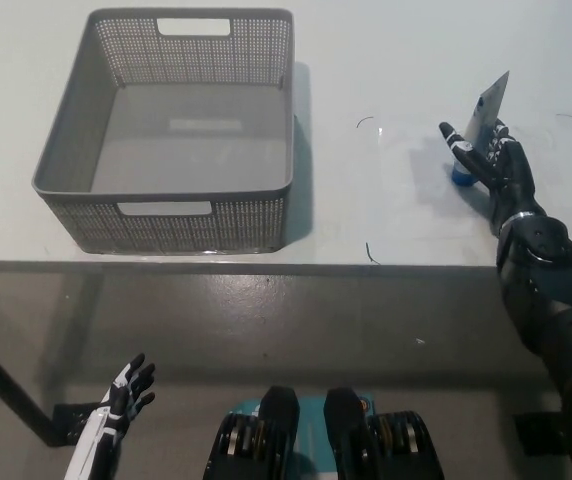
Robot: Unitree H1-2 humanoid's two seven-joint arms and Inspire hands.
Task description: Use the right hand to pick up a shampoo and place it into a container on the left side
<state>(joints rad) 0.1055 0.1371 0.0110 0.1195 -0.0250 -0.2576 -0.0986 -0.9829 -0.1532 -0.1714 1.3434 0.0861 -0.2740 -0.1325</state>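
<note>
Bare tabletop (386,200) between shampoo (484,118), basket (166,215)

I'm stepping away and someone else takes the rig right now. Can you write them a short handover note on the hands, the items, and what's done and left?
Right hand: on the table at the right, fingers around the shampoo, which stands cap down on the table; whether the grip is closed cannot be told.
Left hand: resting low at the lower left, below the table edge, open, holding nothing.
Container: grey perforated basket on the left part of the table, nothing in it.
Done: right hand has reached the shampoo.
Left: secure the grip, lift, carry left, release into the basket.
</note>
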